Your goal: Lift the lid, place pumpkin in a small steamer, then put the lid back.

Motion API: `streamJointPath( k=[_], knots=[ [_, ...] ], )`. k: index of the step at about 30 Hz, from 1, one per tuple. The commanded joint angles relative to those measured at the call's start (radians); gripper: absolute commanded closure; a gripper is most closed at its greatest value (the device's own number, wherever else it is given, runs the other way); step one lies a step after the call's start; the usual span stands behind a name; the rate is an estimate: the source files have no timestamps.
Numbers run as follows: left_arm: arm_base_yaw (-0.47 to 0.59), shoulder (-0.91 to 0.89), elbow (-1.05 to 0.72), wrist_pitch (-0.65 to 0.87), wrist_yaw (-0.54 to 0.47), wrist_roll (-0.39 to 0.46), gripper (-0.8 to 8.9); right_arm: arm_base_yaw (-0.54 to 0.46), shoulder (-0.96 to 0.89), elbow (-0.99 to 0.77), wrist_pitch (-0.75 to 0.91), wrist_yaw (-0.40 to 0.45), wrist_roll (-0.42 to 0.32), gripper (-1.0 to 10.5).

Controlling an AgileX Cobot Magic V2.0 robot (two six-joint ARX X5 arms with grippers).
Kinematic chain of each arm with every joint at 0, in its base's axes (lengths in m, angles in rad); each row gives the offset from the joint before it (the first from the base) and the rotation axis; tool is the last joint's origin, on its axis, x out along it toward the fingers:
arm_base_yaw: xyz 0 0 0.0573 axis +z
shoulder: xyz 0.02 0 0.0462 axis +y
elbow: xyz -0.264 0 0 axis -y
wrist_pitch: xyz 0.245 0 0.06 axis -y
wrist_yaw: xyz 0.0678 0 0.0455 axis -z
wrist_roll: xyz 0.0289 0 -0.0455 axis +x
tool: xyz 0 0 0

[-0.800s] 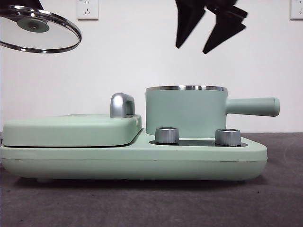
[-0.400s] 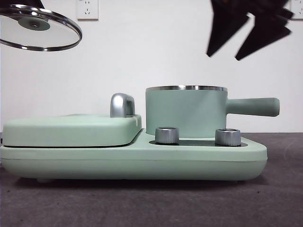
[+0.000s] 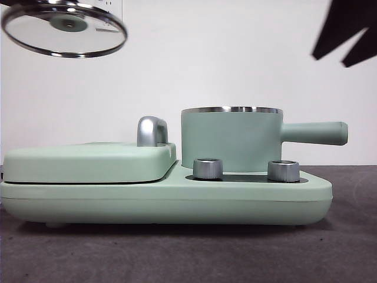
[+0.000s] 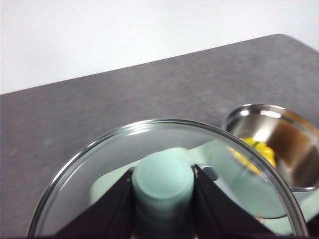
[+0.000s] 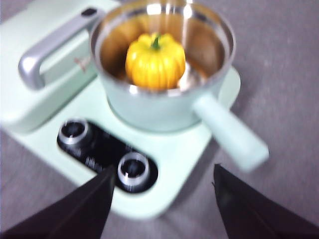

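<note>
Your left hand has its two black jaws closed on the mint-green knob of the lid, which hangs tilted in the air high above the flat griddle cover and well apart from the small steamer. Your right hand is empty with its jaws spread wide, high above the steamer's long handle. You can see the pumpkin sitting upright inside the steamer, which stands uncovered on the mint-green cooker base on the desk.
</note>
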Motion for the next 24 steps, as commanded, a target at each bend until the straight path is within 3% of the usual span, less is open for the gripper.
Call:
streamJointPath(
  k=[1,5,11,24],
  knots=[
    [-0.032,0.029,0.017,0.072,0.034,0.054,8.04,0.005,-0.049,0.000,-0.048,-0.011,0.013,6.4],
    [-0.084,0.077,0.018,0.149,0.050,0.080,8.04,0.005,-0.133,0.000,-0.098,-0.029,0.009,6.4],
    [-0.158,0.163,0.019,0.277,0.051,0.083,8.04,0.005,-0.219,0.000,-0.151,0.009,0.030,6.4],
    [-0.284,0.387,0.041,0.512,0.049,0.111,8.04,0.005,-0.239,0.000,-0.256,0.027,0.045,6.4]
  ],
)
